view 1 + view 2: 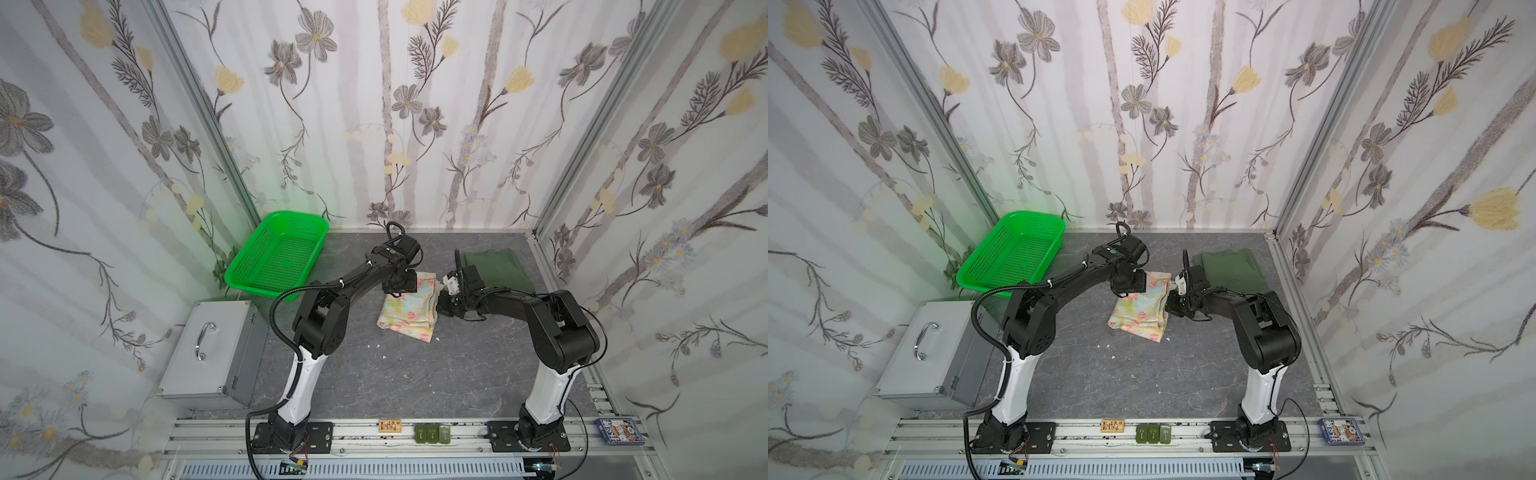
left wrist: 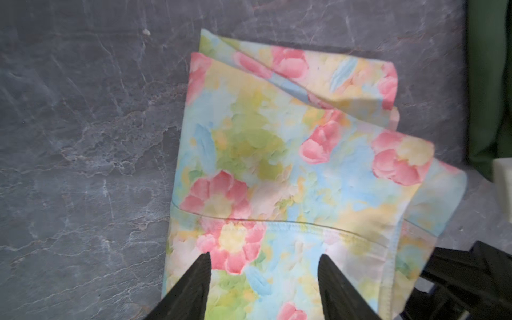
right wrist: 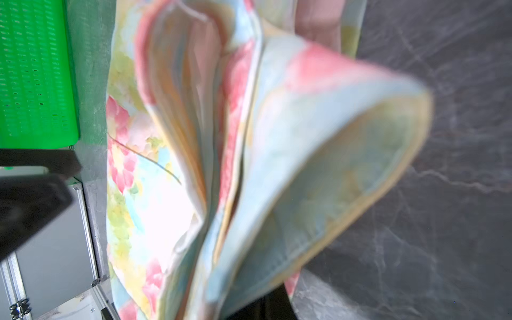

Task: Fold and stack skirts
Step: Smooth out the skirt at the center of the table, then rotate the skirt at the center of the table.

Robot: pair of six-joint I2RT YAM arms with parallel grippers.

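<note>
Left wrist | L fingers (image 2: 191,288) apart, tips over floral skirt (image 2: 277,155) | R fingers (image 3: 271,307) clenched on its edge

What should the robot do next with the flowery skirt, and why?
The left gripper should probably stay close: its jaws stand open above the flowery skirt, while the right gripper pinches its edge, ready to tidy the fold where it lies.

a lab booth: floral wallpaper panels (image 1: 415,124) in aluminium framing (image 1: 203,108).
</note>
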